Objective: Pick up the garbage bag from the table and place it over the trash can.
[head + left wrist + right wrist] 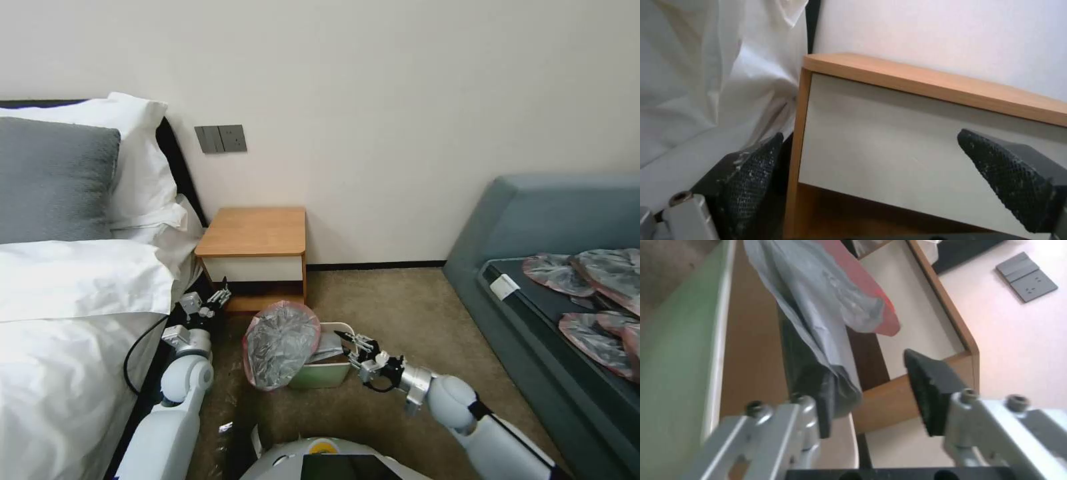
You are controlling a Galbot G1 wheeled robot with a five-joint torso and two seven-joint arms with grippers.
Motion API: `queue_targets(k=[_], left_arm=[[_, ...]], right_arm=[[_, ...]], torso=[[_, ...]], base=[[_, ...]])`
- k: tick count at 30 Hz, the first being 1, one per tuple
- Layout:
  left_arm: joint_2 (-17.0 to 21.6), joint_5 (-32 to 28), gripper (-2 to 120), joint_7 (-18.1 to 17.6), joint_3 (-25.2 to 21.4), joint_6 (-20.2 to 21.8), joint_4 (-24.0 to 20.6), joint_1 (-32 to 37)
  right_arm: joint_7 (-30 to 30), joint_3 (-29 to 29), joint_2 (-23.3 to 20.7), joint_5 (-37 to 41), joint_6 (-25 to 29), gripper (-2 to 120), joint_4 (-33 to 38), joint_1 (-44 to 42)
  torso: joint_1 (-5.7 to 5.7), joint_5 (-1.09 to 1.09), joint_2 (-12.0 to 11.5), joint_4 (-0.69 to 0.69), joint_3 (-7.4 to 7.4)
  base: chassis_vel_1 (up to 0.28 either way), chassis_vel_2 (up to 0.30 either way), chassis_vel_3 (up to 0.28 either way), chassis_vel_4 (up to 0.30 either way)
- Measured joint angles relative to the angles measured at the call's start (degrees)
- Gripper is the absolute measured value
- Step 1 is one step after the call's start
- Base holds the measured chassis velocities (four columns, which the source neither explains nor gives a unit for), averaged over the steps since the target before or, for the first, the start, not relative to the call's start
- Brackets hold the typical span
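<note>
The garbage bag [280, 343] droops half over the trash can [325, 373]'s left rim, flimsy, light and slippery stuff; best pinched at the pinkish-red edge; right gripper [348, 339] jaws apart beside it; left gripper [215, 298] spread wide near the desk [257, 231].

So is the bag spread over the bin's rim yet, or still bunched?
Still bunched. The garbage bag stands crumpled at one end of the trash can, whose near rim is bare. The open right gripper is at it.

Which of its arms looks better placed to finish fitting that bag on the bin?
Right, probably: the right gripper is open at the trash can beside the garbage bag; the left gripper sits by the table.
</note>
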Motion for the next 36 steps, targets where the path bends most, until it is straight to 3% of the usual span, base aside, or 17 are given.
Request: queue_targets(k=[10, 13, 16, 24, 26, 28, 29, 30, 32, 33, 35, 36], left_arm=[[0.72, 0.14, 100, 0.18, 0.89, 0.29, -0.25, -0.29], [0.85, 0.65, 100, 0.38, 1.33, 0.35, -0.47, 0.15], [0.96, 0.88, 100, 0.43, 1.47, 0.35, -1.02, 0.52], [1.38, 0.85, 100, 0.44, 1.76, 1.05, -3.17, 1.37], [2.48, -2.74, 100, 1.06, 2.48, 4.69, -9.54, 3.25], [3.03, -4.38, 100, 1.82, 2.68, 6.3, -11.84, 4.14], [4.45, -11.46, 100, 4.32, 2.69, 12.81, -18.77, 7.19], [4.45, -11.46, 100, 4.32, 2.69, 12.81, -18.77, 7.19], [5.17, -18.89, 100, 6.81, 2.14, 21.02, -25.24, 10.03], [5.17, -18.89, 100, 6.81, 2.14, 21.02, -25.24, 10.03], [5.22, -23.91, 99, 8.4, 2.2, 27.04, -28.97, 12.17], [5.22, -23.91, 99, 8.4, 2.2, 27.04, -28.97, 12.17]], right_arm=[[-2.67, 9.28, -5.08, 5.02, 0.78, 77, 2.41, -4.28], [-3.17, 11.76, -5.71, 6.59, 1.03, 93, 2.78, -5.73], [-3.17, 12.19, -5.51, 6.94, 1.12, 99, 2.78, -5.93], [-3.04, 12.43, -4.41, 7.07, 1.14, 100, 2.46, -5.67], [-2.46, 12.65, -2.54, 7.05, 1.14, 100, 1.8, -5.02], [-2.3, 12.65, -1.98, 7.0, 1.14, 100, 1.53, -4.77], [-2.1, 12.6, -0.65, 6.83, 1.15, 100, 1.2, -4.28], [-2.1, 12.6, -0.65, 6.83, 1.15, 100, 1.2, -4.28], [-1.97, 12.28, 0.37, 6.63, 1.17, 100, 0.96, -3.88], [-1.97, 12.28, 0.37, 6.63, 1.17, 100, 0.96, -3.88], [-1.93, 11.87, 0.92, 6.33, 1.2, 100, 0.68, -3.4], [-1.93, 11.87, 0.92, 6.33, 1.2, 100, 0.68, -3.4]], torso=[[0.0, 0.0, 0.0, -0.01, 0.0], [0.0, 0.0, 0.0, -0.01, 0.0], [0.0, -0.01, 0.0, 0.0, 0.0], [0.0, -0.01, 0.0, 0.0, 0.0], [0.0, -0.01, 0.0, -0.01, 0.0], [0.0, -0.01, 0.0, -0.01, 0.0], [0.0, 0.0, 0.0, 0.0, 0.0], [0.0, 0.0, 0.0, 0.0, 0.0], [0.0, 0.01, 0.0, 0.0, -0.01], [0.0, 0.01, 0.0, 0.0, -0.01], [0.0, 0.0, 0.0, 0.0, 0.0], [0.0, 0.0, 0.0, 0.0, 0.0]], base=[[0.0, 0.0, 0.0, 0.0], [0.0, 0.0, 0.0, 0.0], [0.0, 0.0, 0.0, 0.0], [0.0, 0.0, 0.0, 0.0], [0.0, 0.0, 0.0, 0.0], [0.0, 0.0, 0.0, 0.0], [0.0, 0.0, 0.0, 0.0], [0.0, 0.0, 0.0, 0.0], [0.0, 0.0, 0.0, 0.0], [0.0, 0.0, 0.0, 0.0], [0.0, 0.0, 0.0, 0.0], [0.0, 0.0, 0.0, 0.0]])
